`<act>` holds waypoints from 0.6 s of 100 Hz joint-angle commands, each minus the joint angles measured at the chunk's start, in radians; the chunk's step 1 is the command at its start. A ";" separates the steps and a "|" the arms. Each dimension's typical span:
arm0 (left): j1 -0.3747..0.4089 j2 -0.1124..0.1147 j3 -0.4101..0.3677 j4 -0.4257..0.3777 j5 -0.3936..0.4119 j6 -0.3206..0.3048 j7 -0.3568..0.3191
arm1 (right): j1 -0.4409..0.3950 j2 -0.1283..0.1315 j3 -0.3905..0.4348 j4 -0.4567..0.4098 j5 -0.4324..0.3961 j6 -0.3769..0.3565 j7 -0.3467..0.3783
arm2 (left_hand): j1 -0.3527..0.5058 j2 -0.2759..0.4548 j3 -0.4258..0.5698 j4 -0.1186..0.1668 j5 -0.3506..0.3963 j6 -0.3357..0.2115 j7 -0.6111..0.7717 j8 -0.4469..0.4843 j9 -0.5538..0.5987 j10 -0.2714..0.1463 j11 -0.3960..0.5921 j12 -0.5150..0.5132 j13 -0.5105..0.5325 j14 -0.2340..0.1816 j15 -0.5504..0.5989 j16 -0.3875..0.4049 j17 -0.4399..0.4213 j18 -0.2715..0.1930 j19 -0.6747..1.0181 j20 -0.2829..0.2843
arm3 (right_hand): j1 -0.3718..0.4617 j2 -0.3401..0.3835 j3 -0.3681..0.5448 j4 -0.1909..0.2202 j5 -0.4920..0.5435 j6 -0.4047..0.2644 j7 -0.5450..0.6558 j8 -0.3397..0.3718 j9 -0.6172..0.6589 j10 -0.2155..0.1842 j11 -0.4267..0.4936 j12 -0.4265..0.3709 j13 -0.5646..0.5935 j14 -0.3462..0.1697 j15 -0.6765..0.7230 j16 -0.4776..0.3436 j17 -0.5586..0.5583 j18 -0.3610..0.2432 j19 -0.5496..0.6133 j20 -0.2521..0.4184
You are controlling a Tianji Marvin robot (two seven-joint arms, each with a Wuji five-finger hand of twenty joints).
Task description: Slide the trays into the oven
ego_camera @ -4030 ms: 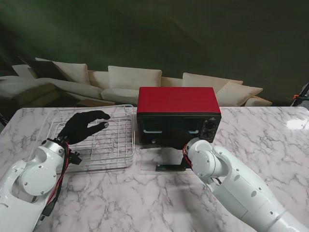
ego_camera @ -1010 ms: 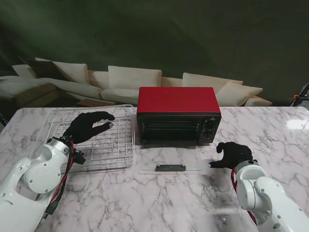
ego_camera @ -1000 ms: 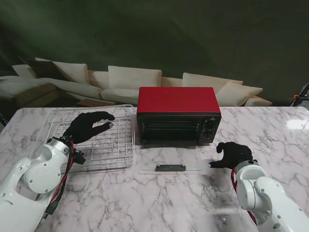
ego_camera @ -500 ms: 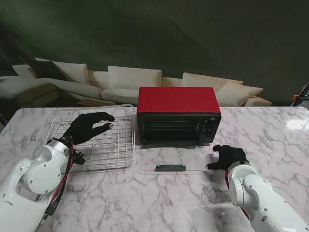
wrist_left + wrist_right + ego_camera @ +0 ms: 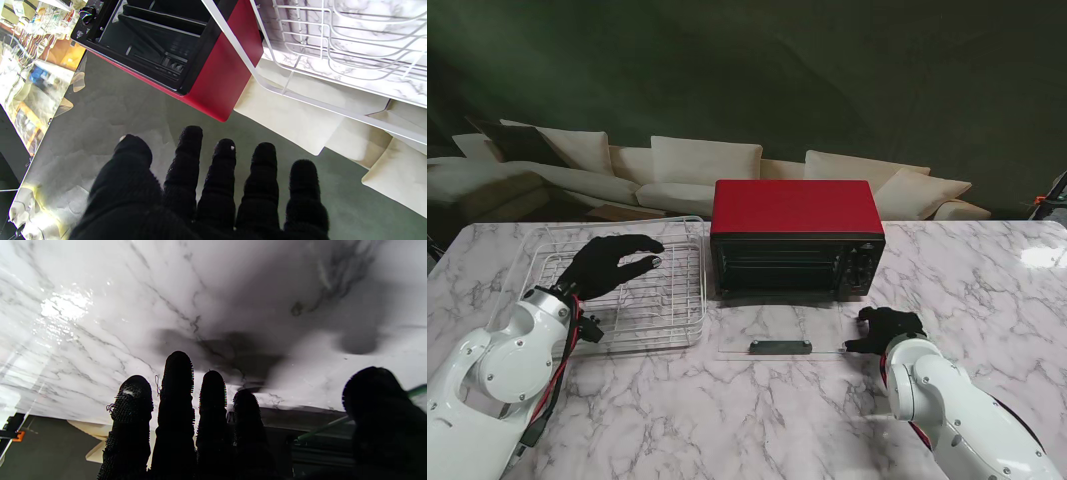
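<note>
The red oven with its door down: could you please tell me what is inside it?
Inside the red oven only dark walls and side rails show; no tray is visible. The deeper back stays in shadow, beyond the lowered glass door.

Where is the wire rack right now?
The wire rack sits on the table's left side, just left of the red oven, under the left hand.
</note>
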 commanded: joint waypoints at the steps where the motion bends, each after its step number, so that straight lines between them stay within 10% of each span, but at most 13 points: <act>1: 0.000 0.001 0.002 -0.001 -0.001 0.003 -0.017 | 0.002 0.000 -0.007 0.013 0.008 0.007 0.013 | 0.015 0.045 -0.028 -0.017 0.007 0.015 -0.005 0.001 0.013 0.008 0.007 0.014 0.012 0.009 0.016 0.018 -0.009 0.025 -0.014 0.018 | -0.073 0.024 -0.031 -0.003 -0.023 -0.014 0.010 -0.020 -0.034 0.012 0.011 0.007 -0.026 -0.010 0.009 0.009 -0.015 -0.009 -0.006 0.017; 60: -0.006 0.000 0.005 0.007 0.000 -0.001 -0.014 | -0.029 -0.007 0.010 -0.053 0.121 -0.004 0.008 | 0.016 0.044 -0.027 -0.017 0.008 0.013 -0.004 0.002 0.014 0.007 0.007 0.015 0.014 0.008 0.017 0.018 -0.009 0.024 -0.012 0.018 | -0.243 0.316 -0.147 -0.010 -0.016 -0.034 0.030 0.016 -0.048 0.028 0.009 0.017 -0.063 0.014 0.015 0.013 -0.062 0.003 -0.026 0.037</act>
